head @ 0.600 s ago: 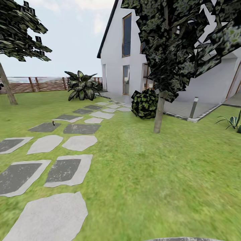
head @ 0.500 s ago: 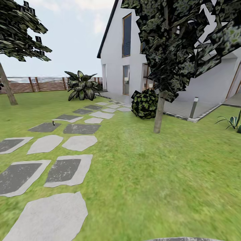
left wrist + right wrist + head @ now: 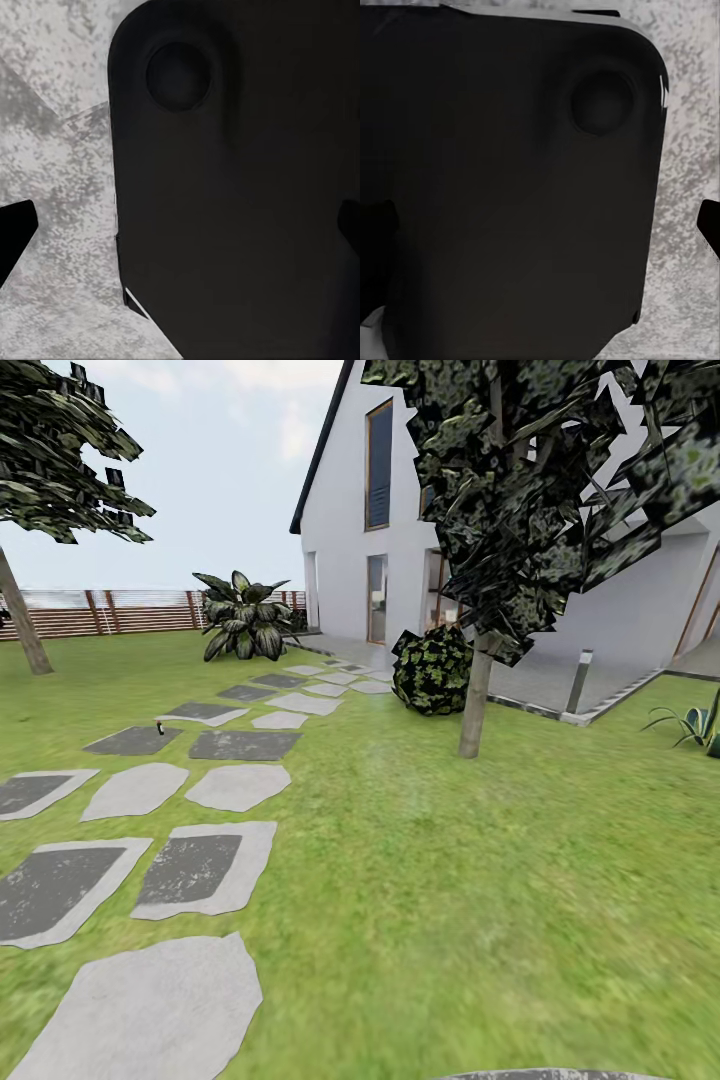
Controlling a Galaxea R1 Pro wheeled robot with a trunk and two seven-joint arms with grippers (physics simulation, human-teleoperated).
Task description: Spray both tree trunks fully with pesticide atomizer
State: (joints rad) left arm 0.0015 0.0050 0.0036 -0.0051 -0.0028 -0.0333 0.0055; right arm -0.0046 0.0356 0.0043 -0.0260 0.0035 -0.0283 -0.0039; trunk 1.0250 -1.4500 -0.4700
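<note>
The pesticide atomizer [image 3: 159, 728] is a tiny dark bottle standing on a dark grey paving stone [image 3: 133, 740], far ahead to the left in the head view. One tree has its trunk [image 3: 474, 698] ahead at centre right, under dark jagged foliage [image 3: 540, 480]. The second tree trunk [image 3: 21, 621] leans at the far left by the fence. In the left wrist view, my left gripper [image 3: 180, 229] is open, its black fingertips [image 3: 15, 232] at the picture's edges over a dark panel. My right gripper [image 3: 540, 240] is likewise open, both fingertips [image 3: 711, 225] showing, with nothing held.
A path of grey stepping stones [image 3: 190, 870] runs across the lawn toward the white house [image 3: 400, 510]. A round bush [image 3: 432, 670] sits beside the nearer trunk. A broad-leaved plant [image 3: 243, 615] and brown slat fence [image 3: 110, 612] lie behind. A short post [image 3: 578, 680] marks the patio edge.
</note>
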